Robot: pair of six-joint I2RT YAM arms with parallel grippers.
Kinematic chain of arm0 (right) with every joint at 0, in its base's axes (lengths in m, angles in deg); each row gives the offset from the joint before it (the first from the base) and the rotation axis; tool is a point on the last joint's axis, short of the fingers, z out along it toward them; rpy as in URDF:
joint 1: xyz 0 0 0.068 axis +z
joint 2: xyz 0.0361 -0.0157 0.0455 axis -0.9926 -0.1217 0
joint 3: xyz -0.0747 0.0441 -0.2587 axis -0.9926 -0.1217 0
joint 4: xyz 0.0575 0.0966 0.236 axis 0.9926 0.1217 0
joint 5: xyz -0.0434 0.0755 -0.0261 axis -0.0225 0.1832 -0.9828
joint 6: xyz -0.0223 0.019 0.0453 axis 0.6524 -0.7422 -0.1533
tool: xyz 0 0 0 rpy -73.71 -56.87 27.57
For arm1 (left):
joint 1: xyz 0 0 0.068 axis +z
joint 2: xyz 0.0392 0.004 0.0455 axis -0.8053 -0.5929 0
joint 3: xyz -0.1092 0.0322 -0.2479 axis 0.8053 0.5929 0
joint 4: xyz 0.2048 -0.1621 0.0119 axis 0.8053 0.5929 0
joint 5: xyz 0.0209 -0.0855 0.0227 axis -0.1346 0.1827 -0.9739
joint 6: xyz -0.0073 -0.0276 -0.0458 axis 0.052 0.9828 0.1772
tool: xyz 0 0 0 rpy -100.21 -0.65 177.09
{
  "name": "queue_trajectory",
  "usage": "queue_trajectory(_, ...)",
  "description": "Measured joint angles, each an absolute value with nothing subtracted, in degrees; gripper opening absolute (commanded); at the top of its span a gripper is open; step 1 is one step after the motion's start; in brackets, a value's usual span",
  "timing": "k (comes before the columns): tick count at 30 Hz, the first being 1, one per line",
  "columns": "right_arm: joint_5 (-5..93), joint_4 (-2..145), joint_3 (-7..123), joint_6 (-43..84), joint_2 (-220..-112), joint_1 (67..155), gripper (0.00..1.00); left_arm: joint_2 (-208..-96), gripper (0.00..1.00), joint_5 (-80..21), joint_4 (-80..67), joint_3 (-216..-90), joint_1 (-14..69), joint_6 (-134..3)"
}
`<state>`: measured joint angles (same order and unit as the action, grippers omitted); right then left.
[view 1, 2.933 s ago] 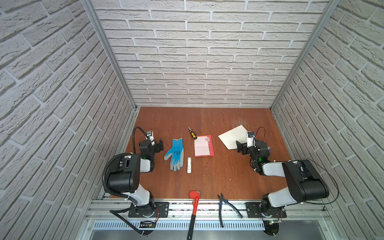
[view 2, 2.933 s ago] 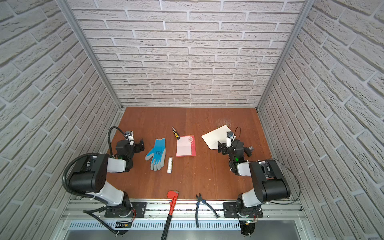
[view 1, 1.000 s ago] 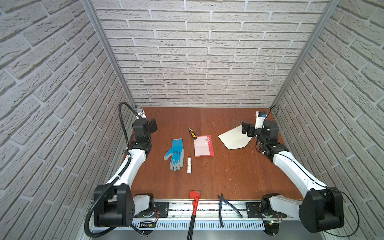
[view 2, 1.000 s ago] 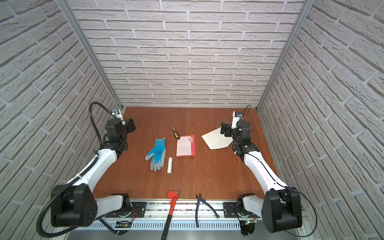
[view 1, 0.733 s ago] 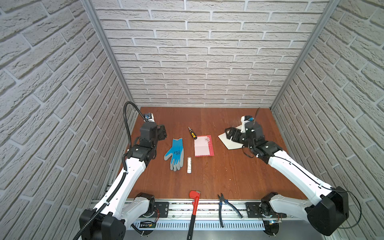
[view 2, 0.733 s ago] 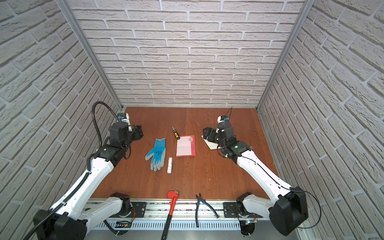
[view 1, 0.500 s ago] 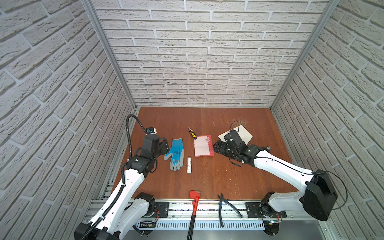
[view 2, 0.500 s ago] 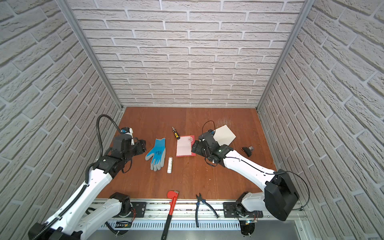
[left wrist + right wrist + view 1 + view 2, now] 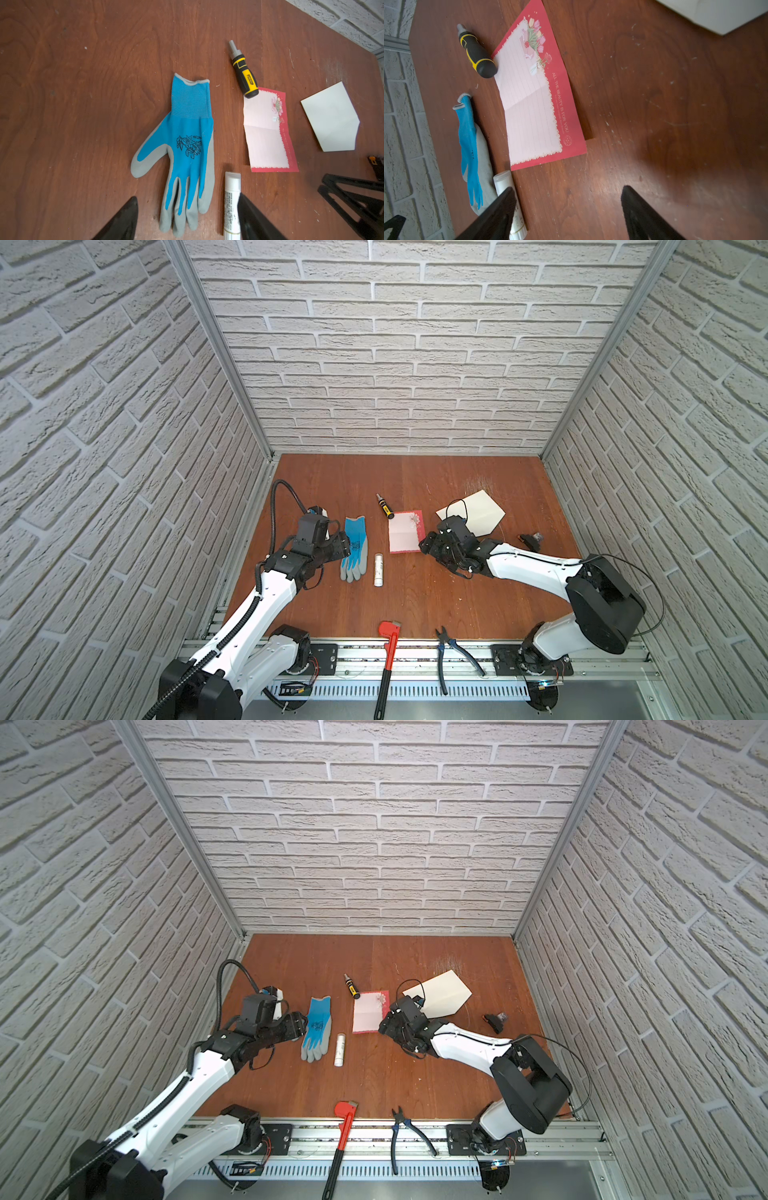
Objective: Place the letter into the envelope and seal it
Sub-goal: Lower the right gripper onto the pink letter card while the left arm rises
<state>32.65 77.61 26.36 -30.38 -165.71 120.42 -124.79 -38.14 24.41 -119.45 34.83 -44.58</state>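
Nearest you, your left tool (image 9: 187, 197) hangs over the fingertips of the blue-and-grey knitted work glove (image 9: 187, 135), its jaws wide apart and empty. Your right tool (image 9: 568, 189) is on the far side of the white plastic tube (image 9: 231, 203) that lies just beside the glove. Its jaws are likewise spread, with nothing between them.

Next out from the glove, beyond that tube, lies the letter (image 9: 533, 108), a pale pink lined paper card with red edging and a flower print at its far corner. It rests flat on the brown wooden desk (image 9: 654, 104). Expect it to be light, thin and floppy. It is creased across the middle, so it will likely bend rather than lift stiffly.

Its near red corner seems to stand slightly off the desk, so that looks like your best hold. The black-and-yellow stubby screwdriver (image 9: 244, 76) touches the card's far corner and may drag along.

Farther from the glove, beyond the card, sits the cream-white paper envelope (image 9: 332, 122) with its pointed flap.
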Motion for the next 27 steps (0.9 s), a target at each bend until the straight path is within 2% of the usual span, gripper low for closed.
queue_trajectory(27, 38.6, 41.7, 19.6, -38.6, -178.8, 116.9, 0.71, -126.7, 0.75, -35.1, 21.9, -119.4, 33.6, -43.7)
